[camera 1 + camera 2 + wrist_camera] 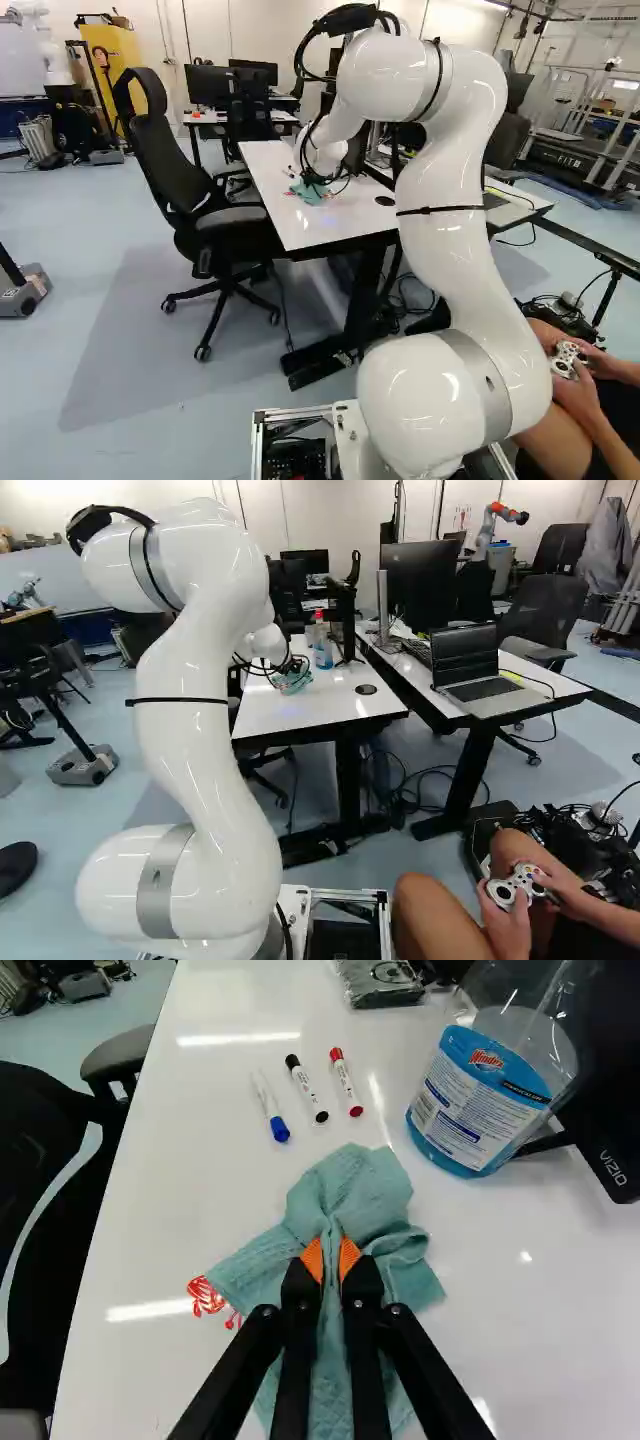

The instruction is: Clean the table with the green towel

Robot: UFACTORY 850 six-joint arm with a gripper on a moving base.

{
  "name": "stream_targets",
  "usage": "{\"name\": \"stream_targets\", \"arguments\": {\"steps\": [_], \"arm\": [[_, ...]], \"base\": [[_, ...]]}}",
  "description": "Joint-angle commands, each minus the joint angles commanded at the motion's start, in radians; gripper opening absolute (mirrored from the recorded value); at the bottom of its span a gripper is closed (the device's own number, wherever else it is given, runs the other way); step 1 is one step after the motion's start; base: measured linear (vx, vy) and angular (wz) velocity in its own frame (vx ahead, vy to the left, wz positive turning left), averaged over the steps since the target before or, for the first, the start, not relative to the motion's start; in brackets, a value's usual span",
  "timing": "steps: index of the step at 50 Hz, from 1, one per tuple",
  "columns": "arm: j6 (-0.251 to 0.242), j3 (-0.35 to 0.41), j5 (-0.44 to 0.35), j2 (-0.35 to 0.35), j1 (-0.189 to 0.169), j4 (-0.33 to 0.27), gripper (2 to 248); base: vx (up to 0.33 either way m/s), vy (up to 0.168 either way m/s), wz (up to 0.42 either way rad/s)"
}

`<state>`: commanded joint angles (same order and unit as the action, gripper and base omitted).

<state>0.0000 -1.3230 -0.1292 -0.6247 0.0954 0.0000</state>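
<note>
In the left base view, a black chair (235, 220) stands left of my white counter (290, 225). Red marks (205, 1295) show at the edge of the towel (350, 1195), which lies bunched on the counter. My pincer (315, 180) is closed on it, a fold pinched between both orange pads. Ahead lie blue (270, 1108), black (306, 1090) and red (346, 1082) pens, then a bottle (475, 1105) stands near the towel; farther right, a laptop (485, 688) sits open.

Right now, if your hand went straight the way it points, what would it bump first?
Probably the white table, just past the green towel that my hand is pinching. I can't tell how close it is.
</note>
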Motion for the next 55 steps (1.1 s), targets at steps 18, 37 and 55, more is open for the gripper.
{"name": "stream_targets", "arguments": {"steps": [18, 37, 55], "arm": [[0.000, -0.023, 0.000, -0.017, 0.022, 0.000, 39], [0.000, -0.050, 0.000, -0.036, 0.067, 0.000, 39], [0.000, -0.023, 0.000, -0.017, 0.112, 0.000, 39]], "base": [[0.000, 0.000, 0.000], [0.000, 0.000, 0.000], [0.000, 0.000, 0.000]]}}
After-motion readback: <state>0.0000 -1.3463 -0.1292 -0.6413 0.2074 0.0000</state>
